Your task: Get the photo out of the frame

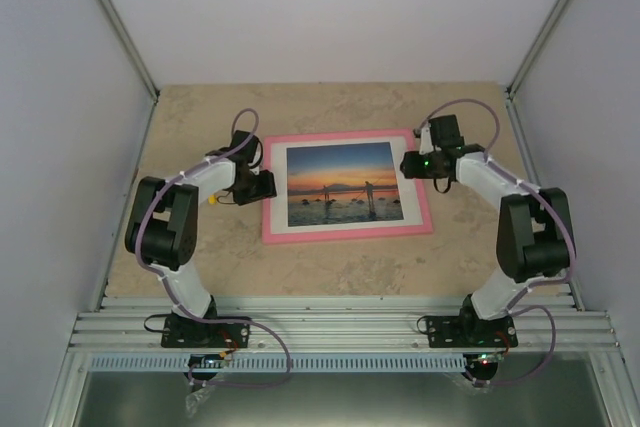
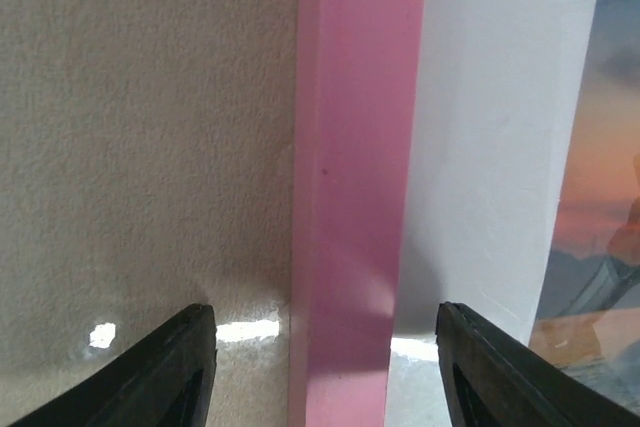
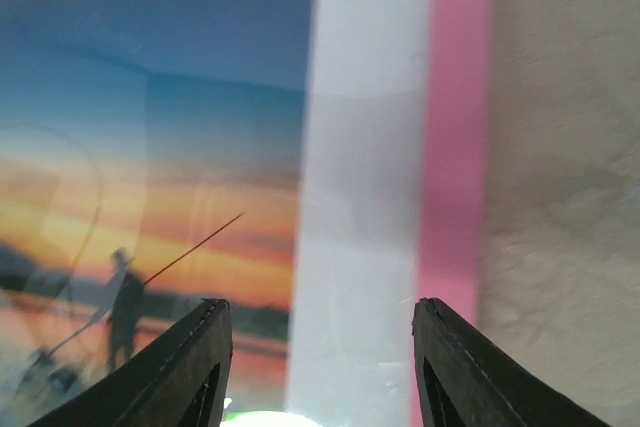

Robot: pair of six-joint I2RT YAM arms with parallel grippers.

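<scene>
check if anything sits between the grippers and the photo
Yes: the photo lies face up in the frame, edges under the mat; glare suggests a clear pane over it. The left gripper and right gripper hang open at its sides.

There was one thin-railed pink rectangular picture frame (image 1: pixel 345 236). One white rectangular mat border (image 1: pixel 278 197) and one paper photo of an orange sunset over blue water (image 1: pixel 345 184) were counted, on one beige stone-patterned table (image 1: pixel 330 267). Two white-and-black robot arms stood there, the left arm (image 1: pixel 165 222) and the right arm (image 1: pixel 530 232), with two hands: the left hand (image 1: pixel 262 185) and the right hand (image 1: pixel 410 165). Each wrist view showed two black fingers (image 2: pixel 170 367), four altogether. There were two purple cables (image 1: pixel 470 102), one per arm.
</scene>
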